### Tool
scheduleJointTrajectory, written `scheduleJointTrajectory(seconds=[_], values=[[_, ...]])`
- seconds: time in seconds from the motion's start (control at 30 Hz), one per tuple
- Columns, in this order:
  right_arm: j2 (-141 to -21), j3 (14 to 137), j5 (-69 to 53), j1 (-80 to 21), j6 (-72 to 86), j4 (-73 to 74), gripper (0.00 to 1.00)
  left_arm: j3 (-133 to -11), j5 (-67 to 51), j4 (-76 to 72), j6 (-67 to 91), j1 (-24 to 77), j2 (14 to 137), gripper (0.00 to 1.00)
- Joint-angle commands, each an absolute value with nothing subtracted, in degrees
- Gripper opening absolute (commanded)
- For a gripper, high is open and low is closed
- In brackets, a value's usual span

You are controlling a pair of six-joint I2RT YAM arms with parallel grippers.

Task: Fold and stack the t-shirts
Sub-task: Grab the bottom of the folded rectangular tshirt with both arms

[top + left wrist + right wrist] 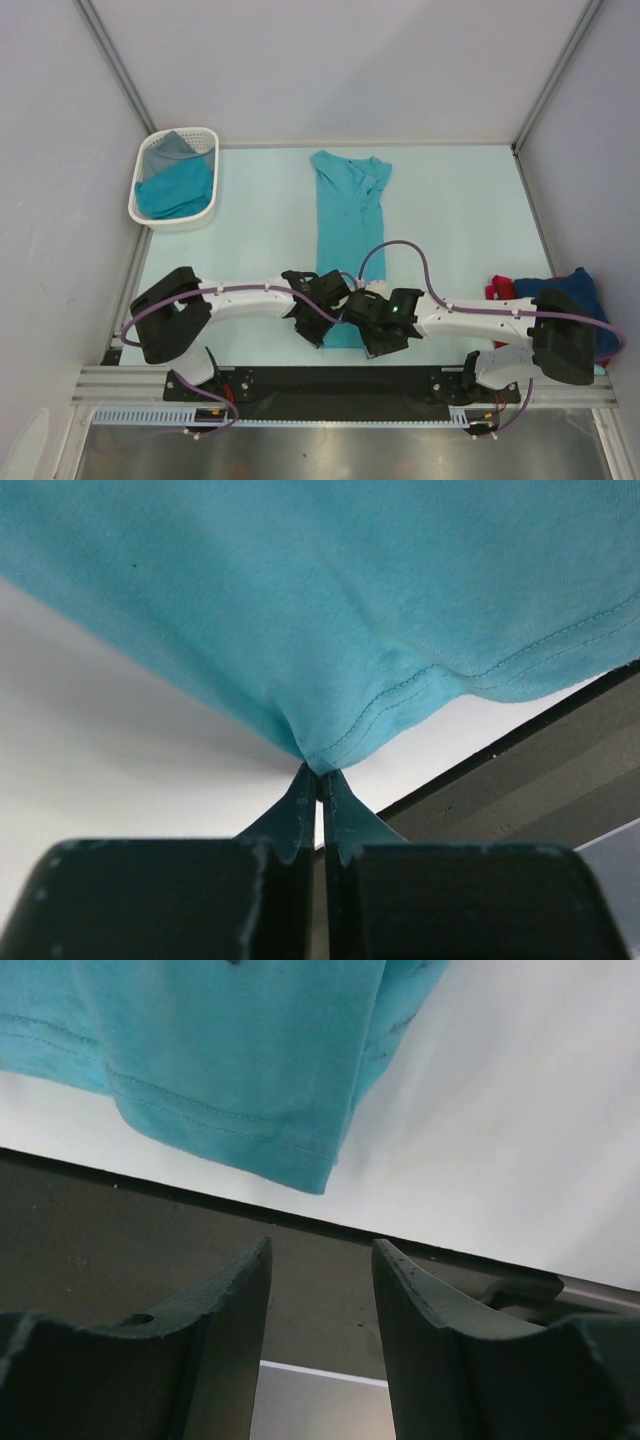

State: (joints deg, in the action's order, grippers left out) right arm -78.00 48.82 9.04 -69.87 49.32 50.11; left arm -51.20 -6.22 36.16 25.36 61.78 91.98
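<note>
overhead, teal t-shirt (347, 215) hem hidden under left gripper (320, 777), right gripper (320, 1250).

Top external: high above the near edge, looking down over the whole table (450, 200).
Both wrists: tight, low, facing the teal t-shirt (330, 610).
Shared: its near hem.

No writing, label, brand, number or sign can be read in any of the views; the teal t-shirt (347, 215) shows plain cloth with stitched hems only, and the white basket (178, 222) bears no legible mark
</note>
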Motion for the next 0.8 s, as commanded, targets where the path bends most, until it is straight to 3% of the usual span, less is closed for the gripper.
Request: scheduleJointTrajectory(seconds=[0.0,0.77], values=[[-79.2,48.3,11.9,-71.6,51.9,47.8,0.49,-53.8,-7.5,34.3,24.6,62.1,93.0,0.03],[-86.6,50.4,22.1,-70.3,56.7,47.6,0.34,-51.1,-5.6,35.3,24.7,62.1,89.3,0.03]])
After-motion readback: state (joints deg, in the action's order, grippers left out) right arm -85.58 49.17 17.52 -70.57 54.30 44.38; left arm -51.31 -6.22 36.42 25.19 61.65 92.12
